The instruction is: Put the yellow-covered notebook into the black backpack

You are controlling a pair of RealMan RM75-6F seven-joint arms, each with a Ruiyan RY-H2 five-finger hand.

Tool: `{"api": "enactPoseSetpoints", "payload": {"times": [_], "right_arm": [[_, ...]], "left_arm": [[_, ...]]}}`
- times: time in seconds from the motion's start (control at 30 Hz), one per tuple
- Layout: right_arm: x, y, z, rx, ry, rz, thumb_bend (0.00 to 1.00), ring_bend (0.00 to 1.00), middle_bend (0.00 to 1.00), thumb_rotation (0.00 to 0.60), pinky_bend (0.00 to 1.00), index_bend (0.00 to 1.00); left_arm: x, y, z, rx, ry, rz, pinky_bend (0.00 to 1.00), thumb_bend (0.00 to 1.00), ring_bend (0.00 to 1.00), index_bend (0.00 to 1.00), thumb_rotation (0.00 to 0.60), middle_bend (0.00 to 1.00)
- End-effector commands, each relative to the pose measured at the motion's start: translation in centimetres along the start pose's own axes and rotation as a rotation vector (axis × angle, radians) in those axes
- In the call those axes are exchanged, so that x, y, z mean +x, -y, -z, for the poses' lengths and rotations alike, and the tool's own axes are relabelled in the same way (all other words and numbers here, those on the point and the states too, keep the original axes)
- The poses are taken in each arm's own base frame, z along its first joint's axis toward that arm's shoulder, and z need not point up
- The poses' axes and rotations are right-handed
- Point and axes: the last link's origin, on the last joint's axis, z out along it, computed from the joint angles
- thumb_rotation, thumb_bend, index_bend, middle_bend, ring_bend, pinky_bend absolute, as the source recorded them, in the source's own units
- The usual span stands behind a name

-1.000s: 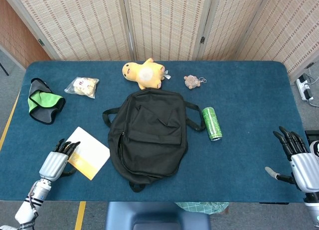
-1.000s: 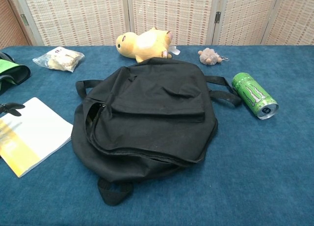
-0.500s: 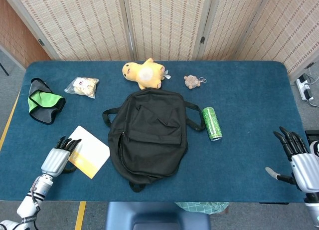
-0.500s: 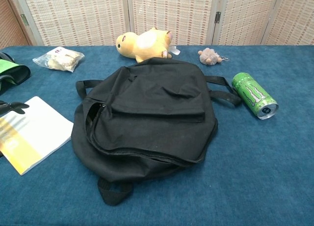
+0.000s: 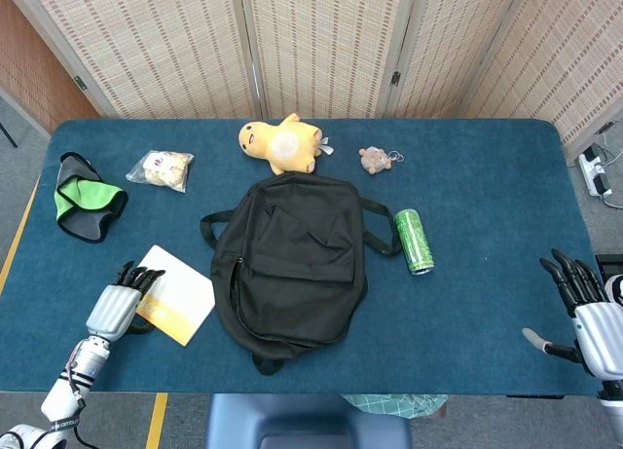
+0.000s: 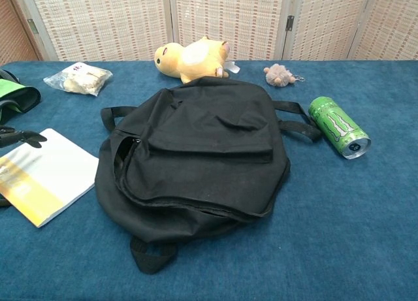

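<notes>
The yellow-covered notebook lies left of the black backpack, white face up with a yellow band at its near end. My left hand holds its left edge, fingers over the top and thumb at the near edge. In the chest view the notebook shows at the left border with dark fingertips on its far corner. The backpack lies flat, its side zip gaping toward the notebook. My right hand hovers at the table's right front corner, fingers spread and holding nothing.
A yellow plush toy and a small fuzzy keychain sit behind the backpack. A green can lies on its side to the right of the straps. A snack bag and a green-and-black pouch are at the far left.
My left hand has slid a little to the right and the notebook has shifted with it toward the backpack. The right hand has barely moved.
</notes>
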Motion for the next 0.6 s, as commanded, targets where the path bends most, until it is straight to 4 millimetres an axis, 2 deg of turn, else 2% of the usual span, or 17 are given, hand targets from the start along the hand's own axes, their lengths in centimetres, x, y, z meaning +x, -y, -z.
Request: {"api": "enactPoseSetpoints", "payload": {"times": [0.03,0.6], "right_arm": [[0.0,0.0,0.0,0.001,0.000,0.000,0.19,0.00,0.02,0.600,0.00,0.00],[0.0,-0.4,0.2,-0.008,-0.004,-0.005,0.19,0.00,0.02,0.600,0.00,0.00]], "left_arm": [[-0.1,-0.2,0.0,-0.021,-0.018,0.019,0.03,0.18,0.18,0.23,0.600,0.26],[0.1,-1.4,-0.1,-0.043,-0.076,0.105,0.04,0.27,0.21,0.28,0.600,0.31]]}}
